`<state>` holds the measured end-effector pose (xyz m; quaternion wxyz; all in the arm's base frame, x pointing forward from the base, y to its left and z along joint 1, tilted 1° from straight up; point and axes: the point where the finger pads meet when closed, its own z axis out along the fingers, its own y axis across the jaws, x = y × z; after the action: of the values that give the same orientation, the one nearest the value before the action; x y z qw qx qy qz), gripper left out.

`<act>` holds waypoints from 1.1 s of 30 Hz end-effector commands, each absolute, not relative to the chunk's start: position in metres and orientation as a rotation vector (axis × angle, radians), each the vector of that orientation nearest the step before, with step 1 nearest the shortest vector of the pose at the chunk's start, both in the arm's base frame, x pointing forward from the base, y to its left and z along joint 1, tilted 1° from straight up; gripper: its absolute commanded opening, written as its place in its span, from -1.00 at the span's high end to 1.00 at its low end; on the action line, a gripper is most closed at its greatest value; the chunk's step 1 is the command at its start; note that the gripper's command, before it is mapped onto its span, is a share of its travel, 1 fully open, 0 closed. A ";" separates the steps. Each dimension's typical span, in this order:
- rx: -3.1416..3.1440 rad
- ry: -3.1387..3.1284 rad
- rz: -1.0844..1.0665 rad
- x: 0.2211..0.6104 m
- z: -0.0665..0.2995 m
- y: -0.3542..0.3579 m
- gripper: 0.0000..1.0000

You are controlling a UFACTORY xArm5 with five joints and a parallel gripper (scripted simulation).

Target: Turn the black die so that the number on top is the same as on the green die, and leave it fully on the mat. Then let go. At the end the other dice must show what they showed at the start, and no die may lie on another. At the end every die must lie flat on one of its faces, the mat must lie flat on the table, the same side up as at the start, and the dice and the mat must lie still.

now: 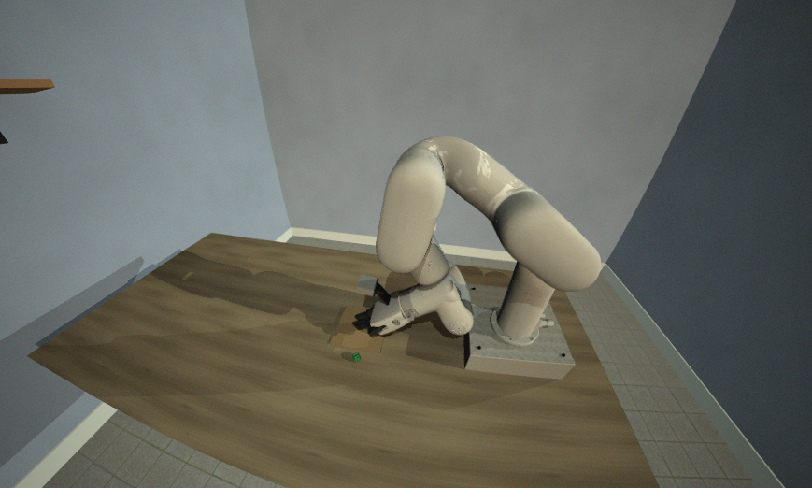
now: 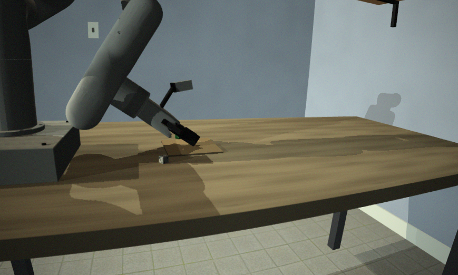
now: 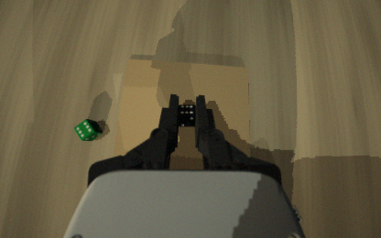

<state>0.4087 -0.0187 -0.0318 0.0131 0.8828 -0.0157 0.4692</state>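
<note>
My gripper point(image 3: 187, 106) point(image 1: 375, 330) point(image 2: 193, 140) is shut on the small black die point(image 3: 187, 115), which sits between the fingertips low over the tan mat point(image 3: 136, 101) point(image 1: 343, 339) point(image 2: 211, 147). I cannot tell whether the die touches the mat. The face turned to the wrist camera shows several white pips. The green die point(image 3: 87, 130) point(image 1: 355, 357) point(image 2: 177, 136) lies flat on the table just off the mat's edge, to the left of my fingers in the wrist view. Its lit face shows several pips.
A white die point(image 2: 163, 158) lies on the table beside the mat, on the side away from the green die. The robot's grey base block point(image 1: 518, 358) point(image 2: 25, 157) stands close by the mat, to its right in the top view. The wooden table point(image 1: 214, 339) stretches wide to the other sides.
</note>
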 end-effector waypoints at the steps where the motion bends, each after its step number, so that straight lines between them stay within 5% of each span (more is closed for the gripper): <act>1: 2.749 -0.049 1.464 0.409 -0.031 -0.019 0.70; 12: 2.749 -0.049 1.464 0.409 -0.031 -0.019 0.38; 33: 2.749 -0.049 1.464 0.409 -0.031 -0.019 0.38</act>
<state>0.4087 -0.0187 -0.0318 0.0131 0.8828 -0.0157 0.4692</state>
